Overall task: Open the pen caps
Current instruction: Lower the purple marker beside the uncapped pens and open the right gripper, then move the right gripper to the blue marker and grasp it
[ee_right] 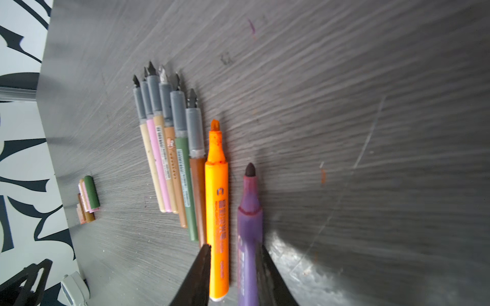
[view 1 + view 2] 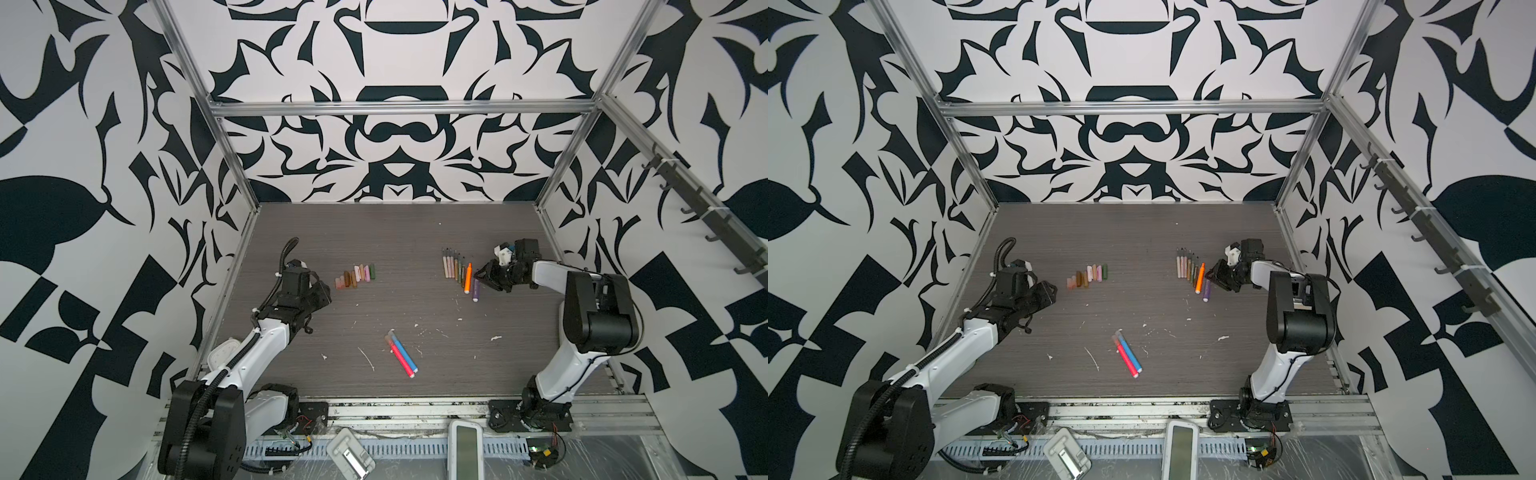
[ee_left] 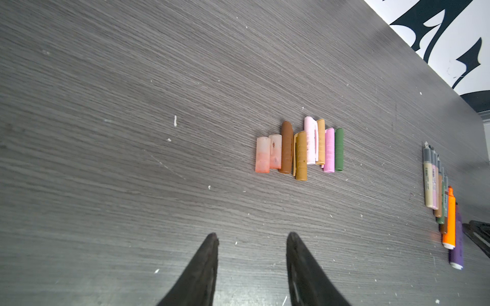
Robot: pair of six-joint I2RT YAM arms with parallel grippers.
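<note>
As laid out on table [image 2: 374,232], left to right: left gripper [image 3: 252,238] just left of pen caps [image 3: 301,159], fingers [image 3: 204,265] spread, gripping nothing. Caps off, side by side in one row. Nearer the camera than cap row: blue pen [image 2: 404,352] and pink pen [image 2: 401,359], touching. Well right of cap row: uncapped pens [image 1: 182,164]. At their right end: right gripper [image 1: 236,245], fingers parted astride orange pen [image 1: 217,206] and purple pen [image 1: 249,225]; contact unclear.

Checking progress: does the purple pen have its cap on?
No, the purple pen shows a bare dark tip beside the orange pen.
</note>
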